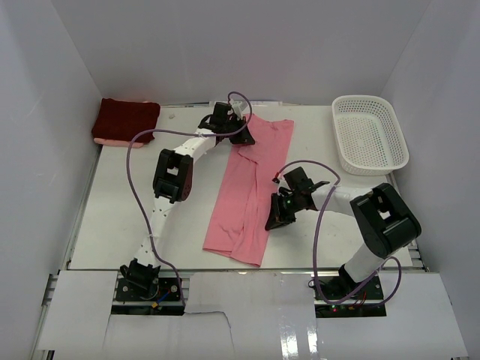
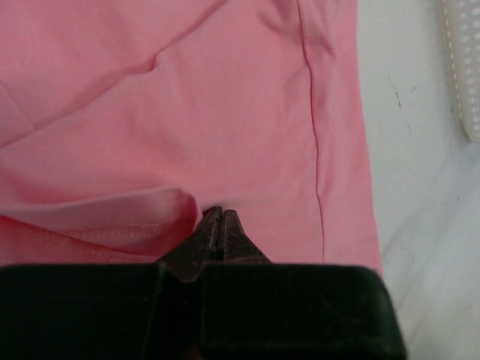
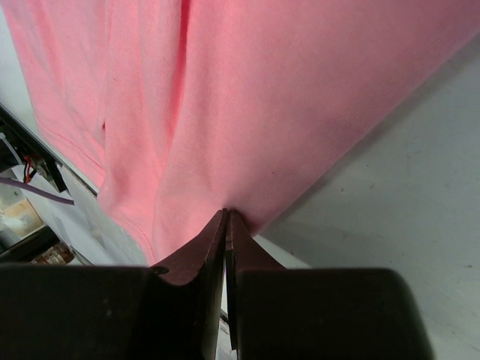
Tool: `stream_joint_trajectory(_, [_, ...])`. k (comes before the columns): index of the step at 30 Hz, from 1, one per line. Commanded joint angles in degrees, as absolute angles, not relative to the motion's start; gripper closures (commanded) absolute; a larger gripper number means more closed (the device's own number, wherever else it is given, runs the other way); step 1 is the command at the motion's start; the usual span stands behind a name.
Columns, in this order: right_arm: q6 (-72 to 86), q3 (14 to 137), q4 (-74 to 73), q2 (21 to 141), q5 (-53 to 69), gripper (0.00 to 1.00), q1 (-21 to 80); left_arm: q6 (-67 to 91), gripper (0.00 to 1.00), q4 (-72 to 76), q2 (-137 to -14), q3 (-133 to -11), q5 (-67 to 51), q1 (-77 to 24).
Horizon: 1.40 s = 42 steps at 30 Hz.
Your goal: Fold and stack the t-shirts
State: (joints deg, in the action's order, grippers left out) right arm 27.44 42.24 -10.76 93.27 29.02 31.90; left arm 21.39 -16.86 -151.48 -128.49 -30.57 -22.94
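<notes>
The salmon pink t-shirt (image 1: pixel 244 195) lies as a long narrow strip down the middle of the table, running from the far centre to the near edge. My left gripper (image 1: pixel 244 139) is at its far left edge; in the left wrist view the jaws (image 2: pixel 219 214) are shut with pink cloth (image 2: pixel 225 112) at their tips, beside a rolled hem. My right gripper (image 1: pixel 271 221) is at the strip's right edge; its jaws (image 3: pixel 226 214) are shut on the cloth edge (image 3: pixel 262 97), which rises slightly off the table. The dark maroon t-shirt (image 1: pixel 126 120) lies as a folded rectangle at the far left corner.
A white plastic mesh basket (image 1: pixel 370 133) stands at the far right; its rim shows in the left wrist view (image 2: pixel 469 67). Bare white table (image 1: pixel 127 217) lies left of the pink strip. White walls close in the back and sides.
</notes>
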Motion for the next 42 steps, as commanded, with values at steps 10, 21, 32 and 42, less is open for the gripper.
stream_joint_trajectory(10, [23.91, 39.29, -19.6, 90.79, 22.77, 0.92, 31.21, 17.93, 1.0, -18.46, -149.15, -126.39, -18.9, -21.19])
stream_joint_trajectory(21, [19.95, 41.04, -22.5, 91.93, 21.53, 0.92, 26.55, 18.81, 1.0, -19.25, -147.22, -122.26, -15.82, -16.09])
stream_joint_trajectory(32, [16.17, 52.46, -25.13, 99.31, 23.55, 0.92, 24.43, 18.72, 1.0, -19.07, -144.93, -119.97, -16.34, -15.21])
stream_joint_trajectory(42, [15.91, 61.95, -28.12, 97.03, 27.16, 0.62, 24.35, 21.62, 0.96, -18.63, -142.04, -122.78, -23.11, -15.99])
